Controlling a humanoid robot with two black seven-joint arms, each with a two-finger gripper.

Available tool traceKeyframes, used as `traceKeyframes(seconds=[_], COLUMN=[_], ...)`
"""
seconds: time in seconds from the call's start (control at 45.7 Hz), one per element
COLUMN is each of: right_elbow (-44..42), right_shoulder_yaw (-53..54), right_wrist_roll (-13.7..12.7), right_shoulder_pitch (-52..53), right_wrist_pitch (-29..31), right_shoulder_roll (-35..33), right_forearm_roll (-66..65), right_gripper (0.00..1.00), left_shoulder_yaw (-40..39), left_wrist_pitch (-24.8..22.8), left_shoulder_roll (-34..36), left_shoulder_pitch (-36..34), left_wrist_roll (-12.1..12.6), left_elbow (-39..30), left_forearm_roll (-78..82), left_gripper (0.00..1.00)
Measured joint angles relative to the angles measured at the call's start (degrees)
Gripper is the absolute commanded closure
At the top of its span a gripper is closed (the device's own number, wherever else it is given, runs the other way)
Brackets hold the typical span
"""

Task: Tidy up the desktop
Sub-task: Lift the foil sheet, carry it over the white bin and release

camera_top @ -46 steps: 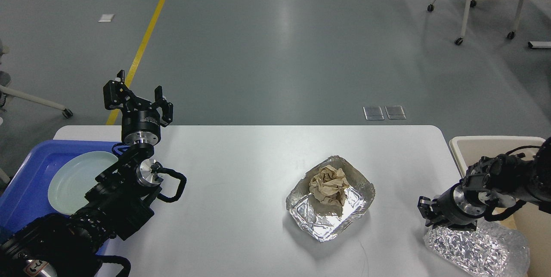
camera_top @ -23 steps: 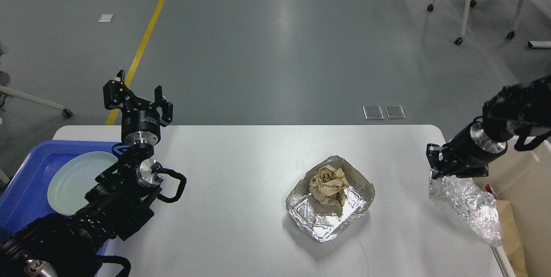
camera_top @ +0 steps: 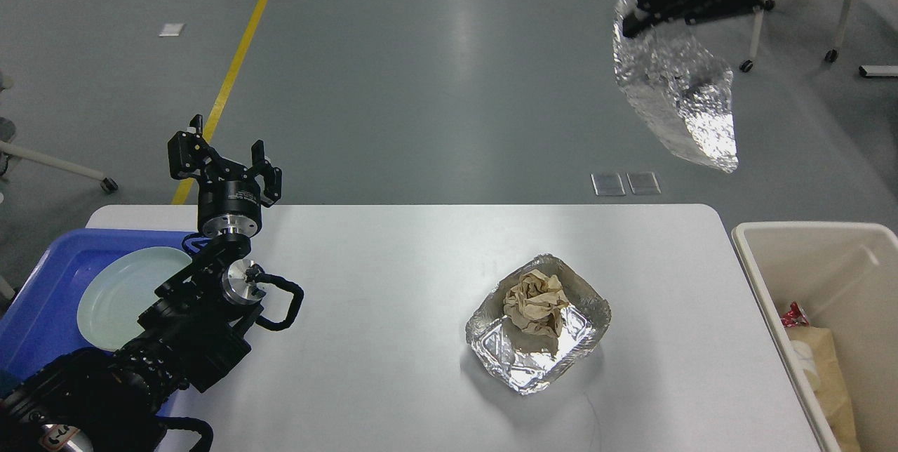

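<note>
Desktop tidying has moved on a step: the white bench (camera_top: 393, 262) now carries one loose item fewer. A second ago the right end effector (camera_top: 635, 20) sat low at the bench's right front corner, pinching a crumpled sheet of foil (camera_top: 677, 97). Half a second ago it had lifted to the level of the bench's far right corner. Now it is up at the top edge of the view, well above and beyond the bench, with the foil dangling below it and a little to its right. It appears clamped on the foil's upper edge, though its fingers are dark and hard to tell apart.

The cream bin (camera_top: 807, 231) lies well below that end effector, just beside the bench's right end, with some rubbish already inside. I judge the lift is meant to carry the foil over the bin for a drop.

Far below and to the left of the right end effector, a foil tray (camera_top: 526, 361) holding a wad of brown paper (camera_top: 537, 301) lies on the bench where it was.

The left end effector (camera_top: 226, 157) has not moved; its fingers are spread wide and empty, with the blue tray (camera_top: 42, 297) and pale plate (camera_top: 119, 290) below and to its left.
</note>
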Motion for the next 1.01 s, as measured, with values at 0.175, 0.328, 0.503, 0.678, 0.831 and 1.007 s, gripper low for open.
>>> traceKeyframes(seconds=[0.175,0.328,0.503,0.678,0.831,1.007], right_elbow=[0.96,1.05,-1.73,-8.21,-15.77,-25.80], right_shoulder_yaw=[4.11,3.87,0.52,-6.19,-12.02,-15.05], right_wrist_roll=[-0.10,-0.19,-0.31,-0.30,-0.28,-0.20], right_shoulder_pitch=[6.08,5.99,-5.96,-21.28,-34.02,-47.77], right_wrist_pitch=[0.00,0.00,-0.03,-0.14,-4.85,-10.89], right_shoulder_roll=[-0.09,-0.15,-0.62,-0.67,-0.55,-0.64], right_forearm_roll=[0.02,-0.39,-8.01,-12.58,-12.99,-12.99], right_gripper=[1.00,1.00,1.00,1.00,1.00,0.42], left_shoulder_yaw=[0.00,0.00,0.00,0.00,0.00,0.00], left_wrist_pitch=[0.00,0.00,0.00,0.00,0.00,0.00], left_shoulder_roll=[0.00,0.00,0.00,-0.01,-0.01,0.00], left_shoulder_pitch=[0.00,0.00,0.00,0.00,0.00,0.00], left_wrist_roll=[0.00,0.00,0.00,0.00,0.00,0.00], left_elbow=[0.00,0.00,0.01,0.00,0.00,0.00], left_forearm_roll=[0.00,0.00,0.00,0.00,0.00,0.00], left_gripper=[0.00,0.00,0.00,0.00,0.00,0.00])
